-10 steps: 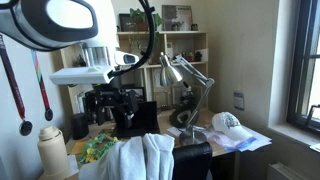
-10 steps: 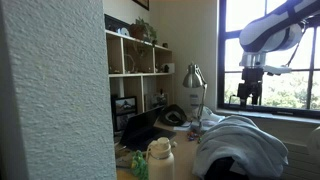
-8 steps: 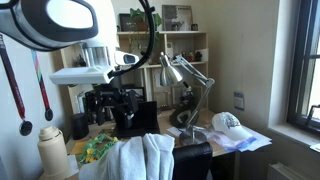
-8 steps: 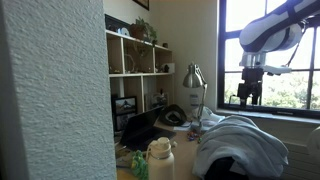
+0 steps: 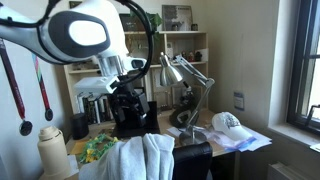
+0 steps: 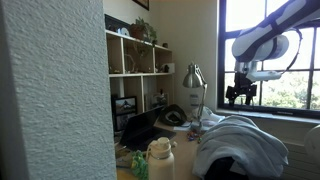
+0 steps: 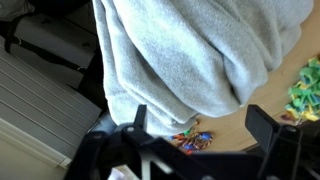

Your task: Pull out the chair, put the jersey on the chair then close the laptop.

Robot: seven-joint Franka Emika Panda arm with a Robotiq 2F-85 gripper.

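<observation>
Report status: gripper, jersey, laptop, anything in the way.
Gripper open, empty, raised over jersey. Jersey draped on chair. Laptop open, not yet closed. Desk lamp close by laptop.

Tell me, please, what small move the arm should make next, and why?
Probably swing the tool toward the laptop. The jersey already hangs over the chair, the tool is open and empty above it, and the laptop's lid stands open.

The jersey [image 5: 148,157] on the chair [image 5: 196,157], the laptop [image 5: 141,119] behind
</observation>
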